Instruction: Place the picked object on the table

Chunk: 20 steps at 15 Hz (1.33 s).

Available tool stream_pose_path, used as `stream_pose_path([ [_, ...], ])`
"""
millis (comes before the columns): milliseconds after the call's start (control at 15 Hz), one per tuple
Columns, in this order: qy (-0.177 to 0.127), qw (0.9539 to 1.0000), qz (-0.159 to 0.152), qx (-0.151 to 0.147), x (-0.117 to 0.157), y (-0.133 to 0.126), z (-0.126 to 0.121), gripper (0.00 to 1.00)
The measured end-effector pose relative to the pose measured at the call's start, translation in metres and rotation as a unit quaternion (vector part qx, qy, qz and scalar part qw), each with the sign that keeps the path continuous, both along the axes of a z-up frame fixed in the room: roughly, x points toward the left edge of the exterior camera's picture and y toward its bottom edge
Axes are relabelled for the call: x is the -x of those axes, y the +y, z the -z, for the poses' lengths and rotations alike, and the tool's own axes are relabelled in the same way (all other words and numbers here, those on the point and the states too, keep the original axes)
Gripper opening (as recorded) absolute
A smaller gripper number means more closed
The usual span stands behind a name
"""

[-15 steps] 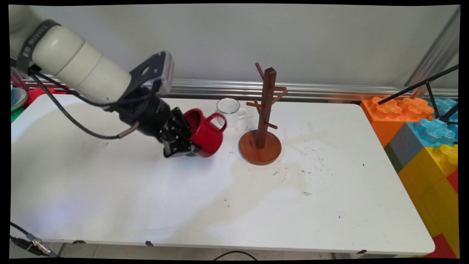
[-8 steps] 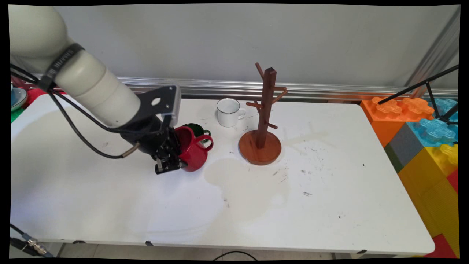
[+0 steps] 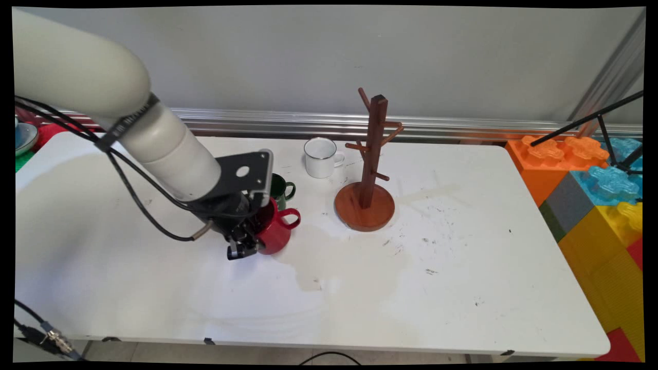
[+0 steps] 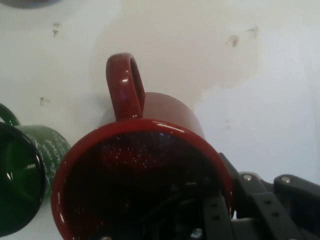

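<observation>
My gripper (image 3: 253, 239) is shut on the rim of a red mug (image 3: 276, 231), one finger inside it and one outside. The mug stands nearly upright, low over or on the white table (image 3: 360, 288), with its handle pointing right. In the hand view the red mug (image 4: 145, 165) fills the lower middle, handle up, and my gripper (image 4: 225, 210) pinches its wall at the lower right. A dark green mug (image 3: 281, 188) stands just behind it, apart from it; the green mug (image 4: 22, 175) shows at the left of the hand view.
A white enamel mug (image 3: 321, 157) stands further back. To its right is a wooden mug tree (image 3: 371, 164) on a round base, its pegs bare. Big coloured toy blocks (image 3: 596, 195) line the table's right edge. A metal rail (image 3: 360, 123) runs along the back.
My gripper has carried the red mug down and toward the near side, tipping it from tilted to nearly upright. The green mug behind it has come into view.
</observation>
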<state>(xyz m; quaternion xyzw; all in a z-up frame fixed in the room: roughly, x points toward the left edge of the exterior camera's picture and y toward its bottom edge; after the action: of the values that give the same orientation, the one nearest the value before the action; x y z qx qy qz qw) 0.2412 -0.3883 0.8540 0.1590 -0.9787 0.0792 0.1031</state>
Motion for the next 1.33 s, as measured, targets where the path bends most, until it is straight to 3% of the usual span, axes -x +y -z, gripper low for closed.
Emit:
stream_pose_path([
  [800,-0.025,0.9996,0.003,-0.012,0.021,-0.013,0.029,0.0],
  [867,-0.025,0.9996,0.003,-0.012,0.022,-0.014,0.03,1.0],
  [1333,-0.004,0.9999,0.01,-0.008,0.024,-0.019,0.023,1.0],
])
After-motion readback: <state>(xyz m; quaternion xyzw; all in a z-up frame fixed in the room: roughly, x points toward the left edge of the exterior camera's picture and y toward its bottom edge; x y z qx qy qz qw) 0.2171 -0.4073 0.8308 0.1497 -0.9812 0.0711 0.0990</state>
